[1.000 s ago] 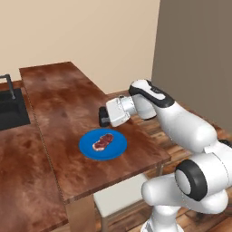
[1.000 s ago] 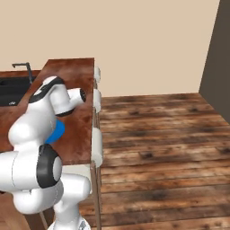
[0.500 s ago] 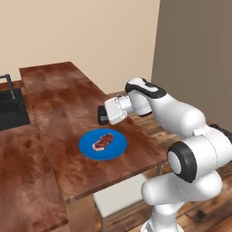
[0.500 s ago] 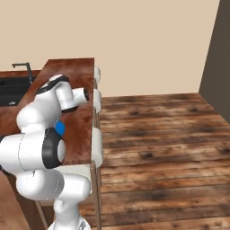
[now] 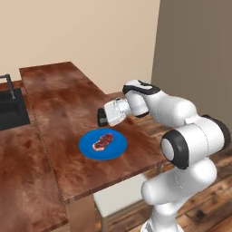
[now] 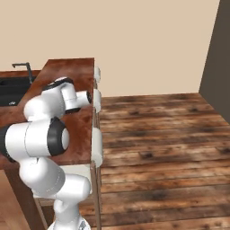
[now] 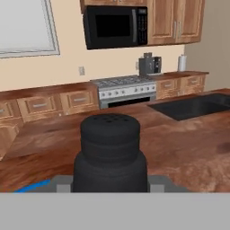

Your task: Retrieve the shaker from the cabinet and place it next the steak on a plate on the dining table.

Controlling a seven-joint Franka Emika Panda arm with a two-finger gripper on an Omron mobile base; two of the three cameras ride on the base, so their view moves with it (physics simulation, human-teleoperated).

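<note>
1. The shaker (image 7: 110, 152) is clenched in the claw (image 5: 103, 118), held just above the far rim of the plate (image 5: 118, 148)
2. Retrieval from the cabinet is judged complete; lowering the shaker onto the worktop (image 5: 54, 104) beside the plate and release are left
3. The shaker is seen as a matte black ribbed cylinder with a perforated top
4. The plate is round, flat and bright blue; at its centre lies the steak (image 5: 103, 141), small and marbled red
5. The worktop is glossy, dark reddish-brown wood
</note>
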